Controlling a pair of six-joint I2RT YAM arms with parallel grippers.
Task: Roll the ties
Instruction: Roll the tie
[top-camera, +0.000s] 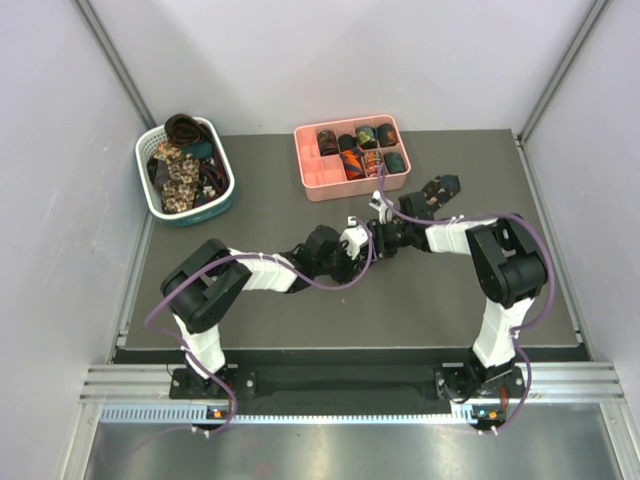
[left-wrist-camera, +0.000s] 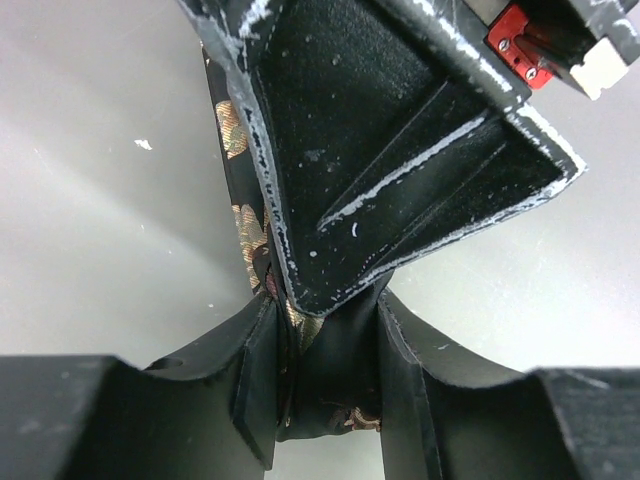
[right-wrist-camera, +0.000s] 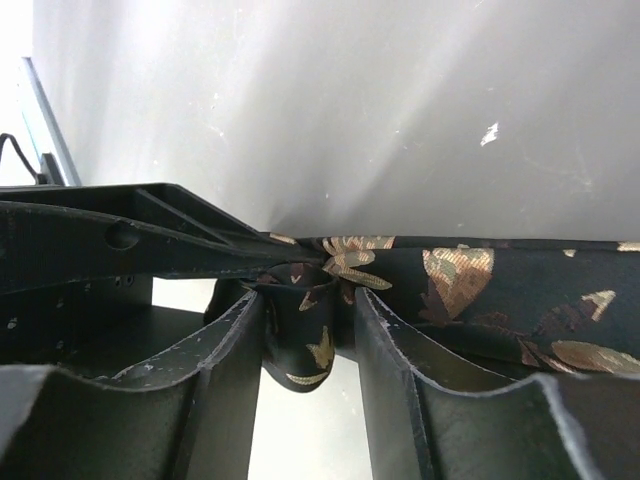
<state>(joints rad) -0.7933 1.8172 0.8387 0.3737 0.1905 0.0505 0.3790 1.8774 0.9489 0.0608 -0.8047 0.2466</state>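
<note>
Both of my pincers meet on the table (top-camera: 300, 310) just on the near side of the pink tray (top-camera: 330, 190), and both work one tie (right-wrist-camera: 480, 285). My left pincer (left-wrist-camera: 327, 345) is pinching it: dark cloth fills the gap between its two fingers and bulges out below them. My right pincer (right-wrist-camera: 308, 325) stands half closed about a hanging fold of the same tie. The fold touches one finger, but whether the other bears on it I cannot tell. I judge that the close pairing serves the rolling, one pincer anchoring the narrow end while the other turns cloth over it. The roll looks barely begun, since most of the tie lies flat and runs off toward the tray's near right corner, where its broad end rests. The fabric is thin, woven and slightly glossy, black with beige and gold leaf figures, and it creases softly. It should coil readily yet spring loose if let go. My fingers are matte black, ribbed, and scuffed white along their edges. Rolled ties (top-camera: 365, 135) sit as small coils in the tray's compartments. Loose ties (top-camera: 180, 170) are heaped in a slotted basket (top-camera: 148, 190) well to the left of the tray.
</note>
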